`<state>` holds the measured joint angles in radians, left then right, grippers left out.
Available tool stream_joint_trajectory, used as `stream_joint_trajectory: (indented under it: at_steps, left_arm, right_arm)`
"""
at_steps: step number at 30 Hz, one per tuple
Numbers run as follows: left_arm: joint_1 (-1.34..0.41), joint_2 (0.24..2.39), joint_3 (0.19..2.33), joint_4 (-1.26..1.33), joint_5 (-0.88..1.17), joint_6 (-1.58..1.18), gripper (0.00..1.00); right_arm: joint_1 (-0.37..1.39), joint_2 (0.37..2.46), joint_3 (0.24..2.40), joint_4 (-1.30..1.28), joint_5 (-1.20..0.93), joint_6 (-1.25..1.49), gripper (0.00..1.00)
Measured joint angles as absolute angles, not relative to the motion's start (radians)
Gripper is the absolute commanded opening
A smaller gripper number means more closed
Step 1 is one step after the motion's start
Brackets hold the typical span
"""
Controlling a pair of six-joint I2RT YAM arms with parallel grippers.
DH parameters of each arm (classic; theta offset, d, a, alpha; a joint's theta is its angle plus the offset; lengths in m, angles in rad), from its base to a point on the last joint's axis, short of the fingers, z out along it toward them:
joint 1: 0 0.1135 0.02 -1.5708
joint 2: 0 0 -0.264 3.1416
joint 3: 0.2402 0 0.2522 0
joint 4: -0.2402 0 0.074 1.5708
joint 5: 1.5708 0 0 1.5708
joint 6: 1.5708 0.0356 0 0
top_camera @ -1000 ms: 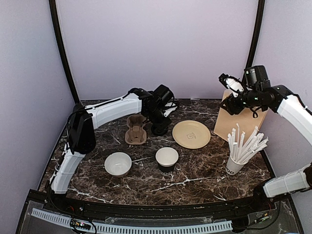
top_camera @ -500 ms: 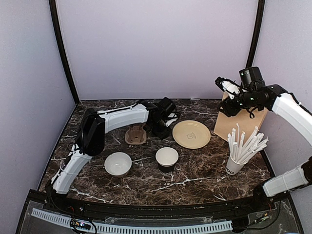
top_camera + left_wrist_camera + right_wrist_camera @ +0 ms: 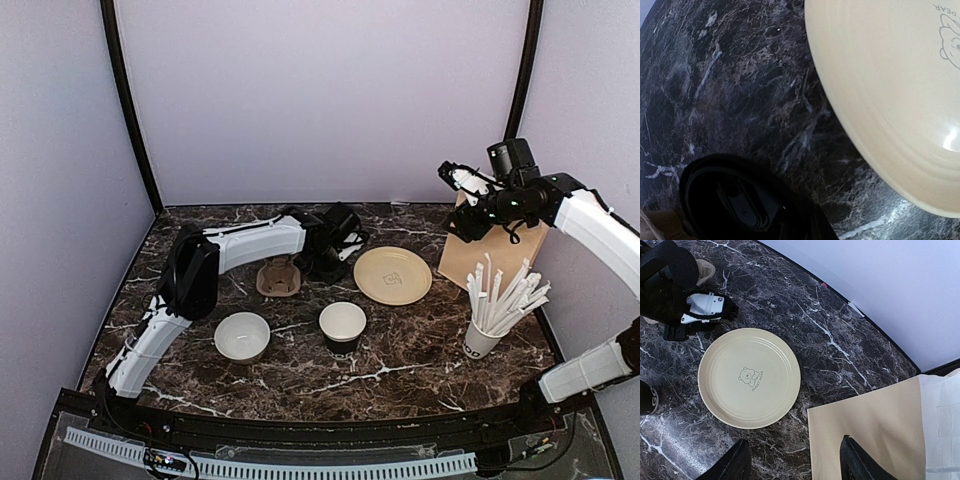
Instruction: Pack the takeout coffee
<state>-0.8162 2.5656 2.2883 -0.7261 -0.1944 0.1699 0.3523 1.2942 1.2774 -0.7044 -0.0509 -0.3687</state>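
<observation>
Left gripper (image 3: pixel 325 262) has lowered to the black lid (image 3: pixel 732 202) left of the plate (image 3: pixel 392 275), grip unclear; right gripper (image 3: pixel 795 460) spread wide; lid pickup looks imminent.

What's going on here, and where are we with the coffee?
The left end effector is down at the back of the table by the black lid, which lies between the cardboard carrier and the yellow plate. Whether it grips the lid cannot be seen. The coffee cup stands lidless near the front, not yet bagged. The right end effector hovers open above the brown paper bag.
</observation>
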Motion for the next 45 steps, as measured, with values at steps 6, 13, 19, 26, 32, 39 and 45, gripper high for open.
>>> stream_joint_trajectory:
  at_steps: [6,13,19,26,32,39,45]
  left_arm:
    - [-0.816,2.564,2.288,-0.725,-0.210,0.168,0.07]
    - [-0.815,2.429,2.264,-0.731,-0.152,0.155,0.08]
    - [-0.815,2.123,2.196,-0.686,-0.018,0.092,0.08]
    - [-0.815,1.695,1.771,-0.356,0.191,-0.033,0.08]
    - [-0.815,1.491,1.374,0.017,0.325,-0.138,0.08]
    - [-0.815,1.458,1.167,0.315,0.430,-0.234,0.09]
    - [-0.815,1.452,1.097,0.484,0.489,-0.282,0.10]
  right_arm:
    - [0.352,1.294,1.283,-0.706,-0.064,-0.369,0.60]
    - [0.352,1.301,1.363,-0.730,-0.140,-0.364,0.61]
    - [0.352,1.316,1.463,-0.727,-0.237,-0.328,0.67]
    - [0.350,1.348,1.482,-0.642,-0.497,-0.191,0.71]
    - [0.366,1.412,1.469,-0.513,-0.746,-0.010,0.76]
    - [0.513,1.469,1.470,-0.428,-0.904,0.145,0.87]
    - [0.548,1.521,1.470,-0.346,-0.979,0.256,0.99]
